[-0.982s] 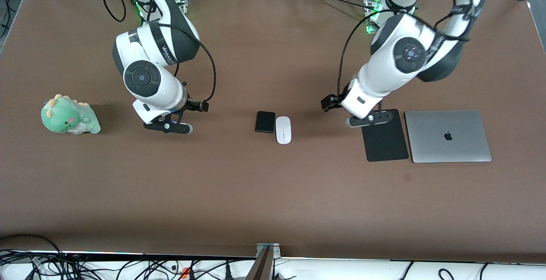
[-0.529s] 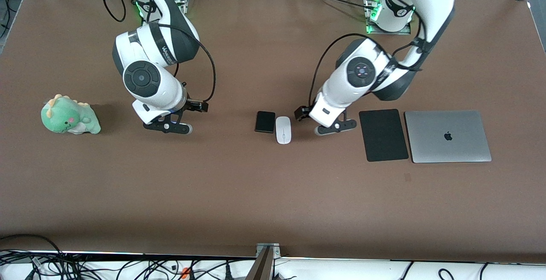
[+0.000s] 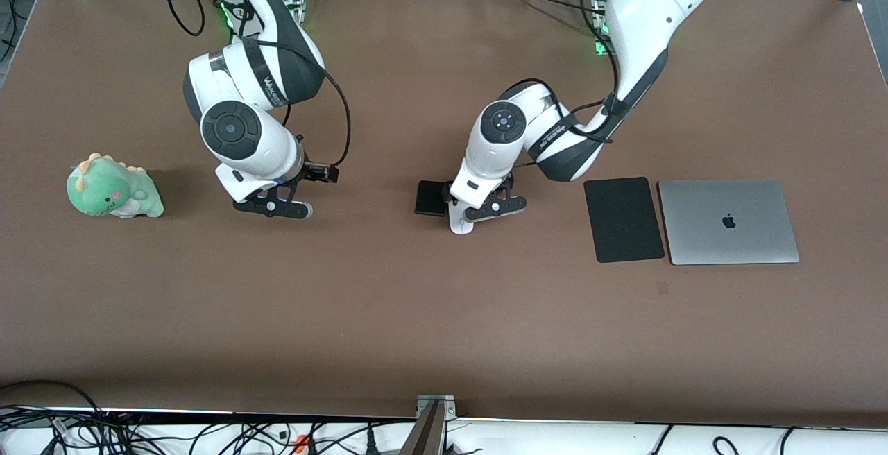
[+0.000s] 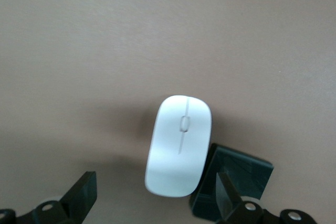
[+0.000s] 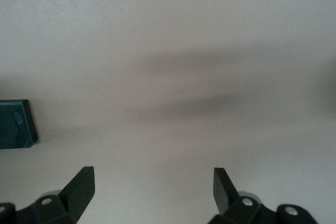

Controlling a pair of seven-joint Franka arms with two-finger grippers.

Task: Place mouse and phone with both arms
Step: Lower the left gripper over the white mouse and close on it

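The white oval mouse point(image 3: 458, 225) lies mid-table, mostly covered by the left arm's hand. The small black phone point(image 3: 429, 198) lies beside it, toward the right arm's end. My left gripper point(image 3: 493, 209) hangs open over the mouse. In the left wrist view the mouse point(image 4: 179, 145) sits ahead of the open left gripper point(image 4: 155, 195), its rear end reaching between the fingers, with the phone point(image 4: 247, 174) touching its side. My right gripper point(image 3: 274, 207) hangs open over bare table, between the plush and the phone. Nothing is between the fingers of the right gripper point(image 5: 153, 188); the phone point(image 5: 14, 125) shows at that view's edge.
A flat black mouse pad point(image 3: 624, 219) and a closed silver laptop point(image 3: 728, 221) lie side by side toward the left arm's end. A green dinosaur plush point(image 3: 113, 187) sits toward the right arm's end. Brown table point(image 3: 444, 330) stretches bare nearer the front camera.
The left arm has swung from over the mouse pad toward the right arm's end and now hangs over the mouse. The right arm has not moved. Mouse and phone lie as before.
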